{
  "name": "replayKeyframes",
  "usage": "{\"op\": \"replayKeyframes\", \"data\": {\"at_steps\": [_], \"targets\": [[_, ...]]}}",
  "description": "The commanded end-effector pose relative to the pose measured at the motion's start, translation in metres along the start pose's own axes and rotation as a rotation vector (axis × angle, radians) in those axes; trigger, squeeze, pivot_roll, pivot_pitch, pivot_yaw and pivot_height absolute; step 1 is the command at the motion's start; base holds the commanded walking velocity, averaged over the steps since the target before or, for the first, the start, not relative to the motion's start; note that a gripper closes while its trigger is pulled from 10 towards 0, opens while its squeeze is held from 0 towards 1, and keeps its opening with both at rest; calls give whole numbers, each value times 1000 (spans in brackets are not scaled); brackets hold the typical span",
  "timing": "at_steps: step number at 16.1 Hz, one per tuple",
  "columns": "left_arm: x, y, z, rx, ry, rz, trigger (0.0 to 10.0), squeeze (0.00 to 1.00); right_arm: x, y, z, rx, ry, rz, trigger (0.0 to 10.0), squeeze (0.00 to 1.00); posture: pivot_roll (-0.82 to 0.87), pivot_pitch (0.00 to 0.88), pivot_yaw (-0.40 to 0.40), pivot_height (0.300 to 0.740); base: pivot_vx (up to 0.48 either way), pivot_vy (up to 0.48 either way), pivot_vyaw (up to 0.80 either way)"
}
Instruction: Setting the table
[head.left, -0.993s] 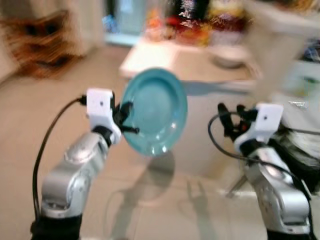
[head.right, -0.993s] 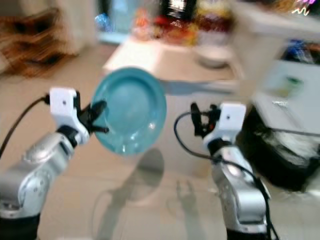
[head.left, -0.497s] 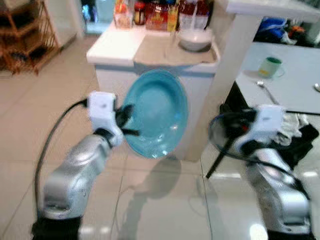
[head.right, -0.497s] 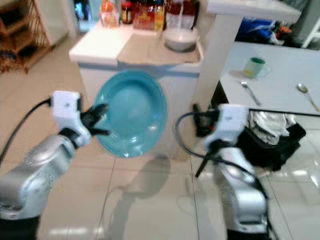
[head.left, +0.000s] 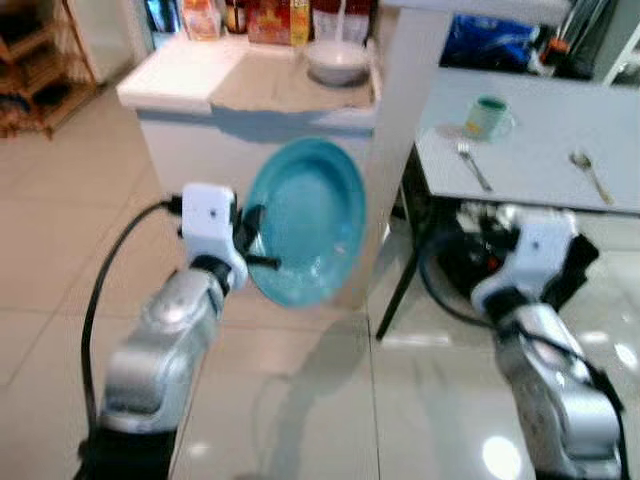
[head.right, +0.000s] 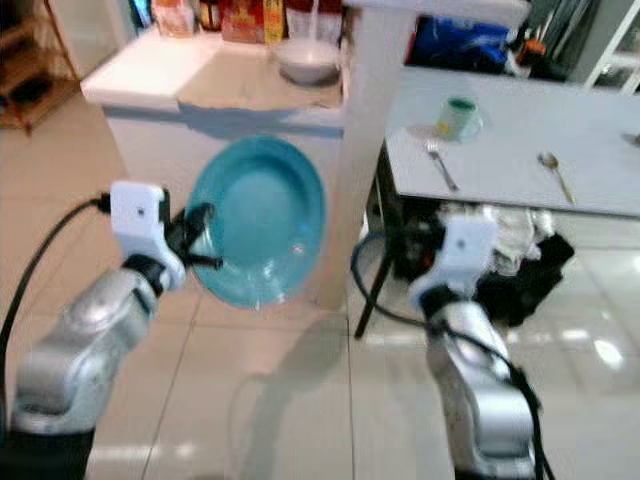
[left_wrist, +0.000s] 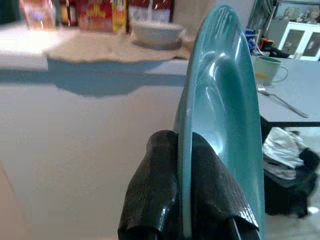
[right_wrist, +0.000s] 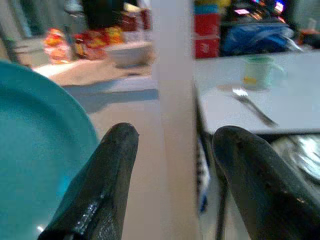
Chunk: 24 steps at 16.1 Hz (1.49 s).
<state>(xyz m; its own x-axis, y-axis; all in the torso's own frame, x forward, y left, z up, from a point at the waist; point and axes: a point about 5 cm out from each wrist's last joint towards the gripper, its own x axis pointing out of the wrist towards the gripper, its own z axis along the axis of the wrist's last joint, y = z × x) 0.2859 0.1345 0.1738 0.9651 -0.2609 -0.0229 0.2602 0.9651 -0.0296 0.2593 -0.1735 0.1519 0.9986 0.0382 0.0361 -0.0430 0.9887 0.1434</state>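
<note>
A plate (head.left: 308, 222) is held on edge in the left hand (head.left: 252, 238), raised at the left and in front of a counter (head.left: 230, 90). On the counter a bowl (head.left: 336, 61) stands, with bottles and packets behind it. A pillar (head.left: 400, 120) rises to the right of the counter, and the table (head.left: 540, 150) lies to the right of the pillar. On the table a mug (head.left: 489, 116) is set behind a fork (head.left: 470, 165), with a spoon (head.left: 587, 172) further right. The right hand (right_wrist: 175, 180) is raised below the table's near edge, to the right of the plate.
</note>
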Motion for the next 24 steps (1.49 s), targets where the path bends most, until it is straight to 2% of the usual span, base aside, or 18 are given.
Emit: {"op": "replayKeyframes", "data": {"at_steps": [1,5,9,14,24], "targets": [[4,-16,11,21,-59,-77,10000,0,-1,-10,7,-8,-34,-48,10000,0,23,0,-8,740,0,0,0],[3,-28,14,60,-117,-167,10000,0,-1,-16,7,5,-44,-78,10000,0,27,0,-14,740,223,0,-770],[5,-28,14,68,-122,-171,10000,0,0,-19,10,3,-48,-85,10000,0,23,1,-13,740,379,0,-800],[8,-27,17,84,-138,-163,10000,0,4,-14,18,-20,-83,-47,10000,0,25,1,-19,740,412,0,0],[15,-25,21,51,-161,-150,10000,0,8,-10,21,-25,-85,-6,10000,0,21,0,-16,740,423,0,0]]}}
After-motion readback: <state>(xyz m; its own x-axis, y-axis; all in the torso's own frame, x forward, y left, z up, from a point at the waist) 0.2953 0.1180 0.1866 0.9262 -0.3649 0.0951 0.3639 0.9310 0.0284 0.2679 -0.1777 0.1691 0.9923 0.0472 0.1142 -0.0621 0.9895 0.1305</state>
